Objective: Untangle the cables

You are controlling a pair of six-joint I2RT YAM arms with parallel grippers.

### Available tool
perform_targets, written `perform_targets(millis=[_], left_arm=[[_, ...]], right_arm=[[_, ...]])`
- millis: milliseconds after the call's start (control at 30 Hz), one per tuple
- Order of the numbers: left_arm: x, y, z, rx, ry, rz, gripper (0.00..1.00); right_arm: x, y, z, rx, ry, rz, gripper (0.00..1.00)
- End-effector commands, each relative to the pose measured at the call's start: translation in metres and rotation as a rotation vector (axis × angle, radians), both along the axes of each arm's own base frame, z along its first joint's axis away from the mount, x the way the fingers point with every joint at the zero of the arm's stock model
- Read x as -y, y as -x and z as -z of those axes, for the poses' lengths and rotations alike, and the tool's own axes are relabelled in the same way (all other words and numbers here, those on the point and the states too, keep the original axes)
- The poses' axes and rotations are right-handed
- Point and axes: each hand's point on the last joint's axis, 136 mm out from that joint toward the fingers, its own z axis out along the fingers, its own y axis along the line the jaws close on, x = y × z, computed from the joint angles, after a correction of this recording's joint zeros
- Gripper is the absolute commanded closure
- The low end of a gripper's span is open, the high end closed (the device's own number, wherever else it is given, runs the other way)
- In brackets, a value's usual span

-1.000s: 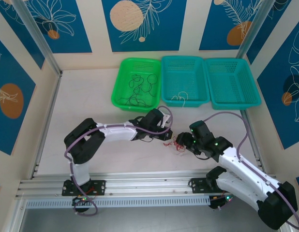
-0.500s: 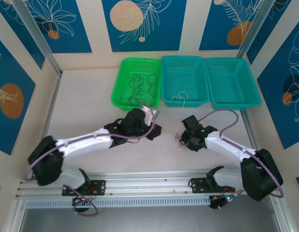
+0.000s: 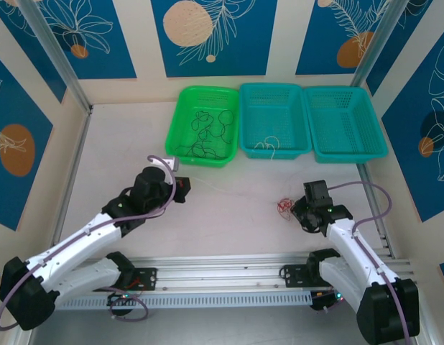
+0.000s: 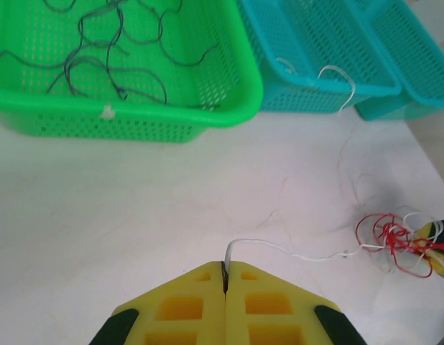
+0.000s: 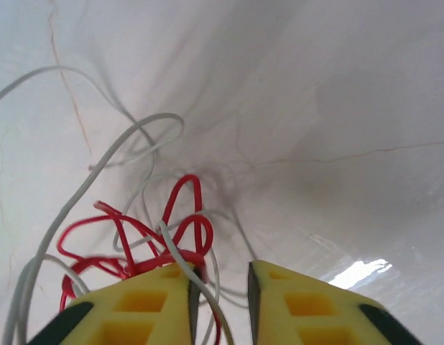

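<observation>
Pinching a white cable point(image 4: 287, 251) in my clamped left hand point(image 4: 225, 267).
My right hand point(image 5: 220, 277) sits slightly parted at the red cables point(image 5: 128, 233) tangled on the desk point(image 5: 337, 86).

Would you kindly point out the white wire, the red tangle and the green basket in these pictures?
white wire point(image 4: 294, 255): left wrist view, the middle of its stretched run.
red tangle point(image 4: 391, 236): left wrist view, the knotted middle.
green basket point(image 4: 64, 122): left wrist view, its near wall.
</observation>
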Motion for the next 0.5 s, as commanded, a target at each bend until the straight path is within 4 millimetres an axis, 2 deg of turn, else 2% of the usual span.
perform_targets(millis=[0, 100, 233, 333, 467], left_arm=[[-0.004, 0.002, 0.019, -0.051, -0.011, -0.016, 1.0], [-0.003, 0.001, 0.018, -0.047, -0.006, -0.014, 1.0], [0.001, 0.001, 0.016, -0.04, 0.001, 0.004, 1.0], [0.004, 0.0, 0.018, -0.043, 0.01, 0.011, 1.0], [0.006, 0.0, 0.015, -0.04, 0.022, 0.015, 1.0]], right_arm=[[-0.014, 0.003, -0.005, -0.002, -0.054, -0.067, 0.67], [-0.024, 0.003, -0.029, 0.021, -0.066, -0.118, 0.62], [-0.049, 0.003, -0.072, 0.179, -0.059, -0.235, 0.59], [-0.06, 0.003, -0.083, 0.241, 0.0, -0.266, 0.56], [-0.072, -0.006, -0.08, 0.168, 0.124, -0.312, 0.54]])
